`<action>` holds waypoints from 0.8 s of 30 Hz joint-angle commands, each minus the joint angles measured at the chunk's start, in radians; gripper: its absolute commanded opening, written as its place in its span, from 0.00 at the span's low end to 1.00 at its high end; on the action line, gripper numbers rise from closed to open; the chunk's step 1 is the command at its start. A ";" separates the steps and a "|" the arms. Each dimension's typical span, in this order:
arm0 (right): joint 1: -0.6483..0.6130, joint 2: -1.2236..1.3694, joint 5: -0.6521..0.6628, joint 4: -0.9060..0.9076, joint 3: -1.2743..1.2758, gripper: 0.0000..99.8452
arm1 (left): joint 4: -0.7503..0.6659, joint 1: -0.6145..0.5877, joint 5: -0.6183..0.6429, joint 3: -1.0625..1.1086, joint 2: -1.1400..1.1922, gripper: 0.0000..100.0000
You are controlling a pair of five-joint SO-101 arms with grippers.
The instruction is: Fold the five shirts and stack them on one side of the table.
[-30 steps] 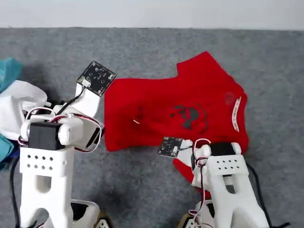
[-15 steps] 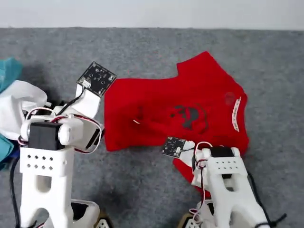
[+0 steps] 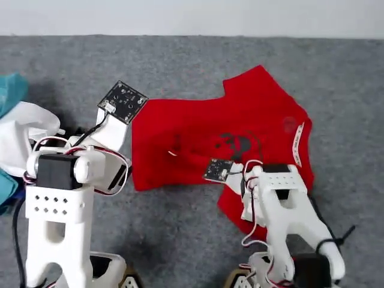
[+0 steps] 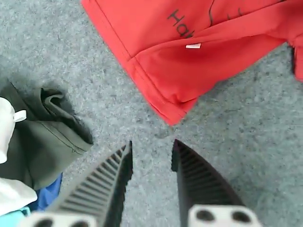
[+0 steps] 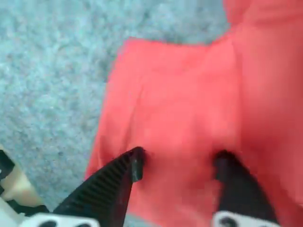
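A red shirt [image 3: 198,138] lies partly folded on the grey carpet in the middle of the table, print side up. My left gripper [image 4: 150,149] is partly open, well above bare carpet just short of the red shirt's [image 4: 189,56] near left corner. My right gripper [image 5: 180,163] is open too, with its fingers spread above the red sleeve [image 5: 189,94] that sticks out at the near right. In the high view the right arm [image 3: 276,192] covers part of that sleeve.
A pile of other shirts sits at the far left edge: white [image 3: 18,132] and teal [image 3: 12,90], plus a dark olive one [image 4: 42,137] close beside my left gripper. Grey carpet [image 3: 180,240] stretches between the two arm bases and beyond the shirt.
The right arm has moved forward over the red sleeve towards the shirt's body. The left arm has stayed nearly still.
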 commanded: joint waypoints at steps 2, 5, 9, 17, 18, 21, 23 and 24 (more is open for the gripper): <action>-0.001 0.013 0.031 -0.008 -0.026 0.00 | 0.008 0.002 0.012 -0.010 -0.015 0.13; 0.001 0.012 0.032 -0.008 -0.029 0.02 | 0.008 0.002 0.012 -0.010 -0.015 0.13; 0.002 0.010 0.032 -0.001 -0.049 0.01 | 0.005 0.002 0.011 -0.010 -0.015 0.13; 0.004 0.010 0.031 0.165 -0.230 0.01 | -0.150 0.002 0.012 0.091 -0.005 0.13; 0.005 0.010 0.031 0.206 -0.272 0.01 | -0.193 0.002 0.012 0.120 -0.005 0.13; 0.039 0.008 0.029 0.312 -0.400 0.01 | -0.292 0.008 0.012 0.193 -0.005 0.13; 0.077 0.008 0.032 0.348 -0.473 0.01 | -0.334 0.009 0.012 0.229 -0.005 0.13; 0.097 0.008 0.032 0.354 -0.502 0.01 | -0.356 0.009 0.011 0.245 -0.005 0.14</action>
